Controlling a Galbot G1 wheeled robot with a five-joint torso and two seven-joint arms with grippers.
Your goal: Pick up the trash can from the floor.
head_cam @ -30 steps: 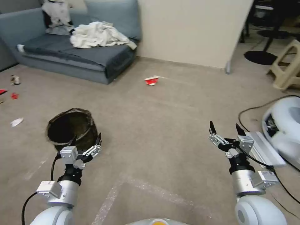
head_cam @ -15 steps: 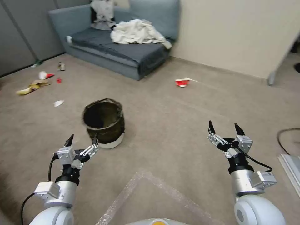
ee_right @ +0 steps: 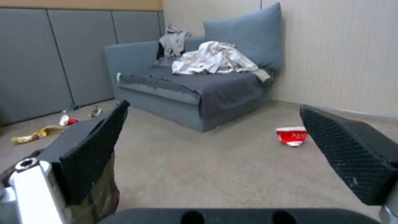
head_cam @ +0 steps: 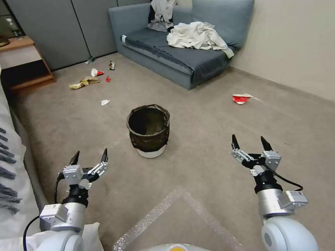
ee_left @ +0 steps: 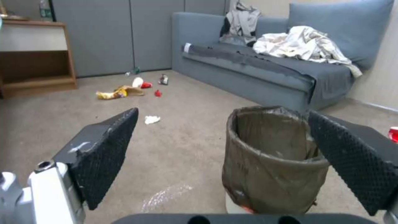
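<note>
Trash can (head_cam: 148, 131) stands upright on floor (head_cam: 209, 139), bag-lined; left claw (head_cam: 89, 157) and right claw (head_cam: 250, 143) spread.

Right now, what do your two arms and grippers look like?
Both match: glossy white rounded arm shells, silver cylindrical wrists with small label-tagged boxes, black collars and black cables. The left gripper and right gripper have silver linkages ending in pointed black fingers with diamond-textured pads.

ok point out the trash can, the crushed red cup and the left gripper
trash can (head_cam: 149, 134), head view, on the bagged side wall
crushed red cup (head_cam: 240, 99), head view, on its red side
left gripper (head_cam: 89, 157), head view, midway between its open fingertips
</note>
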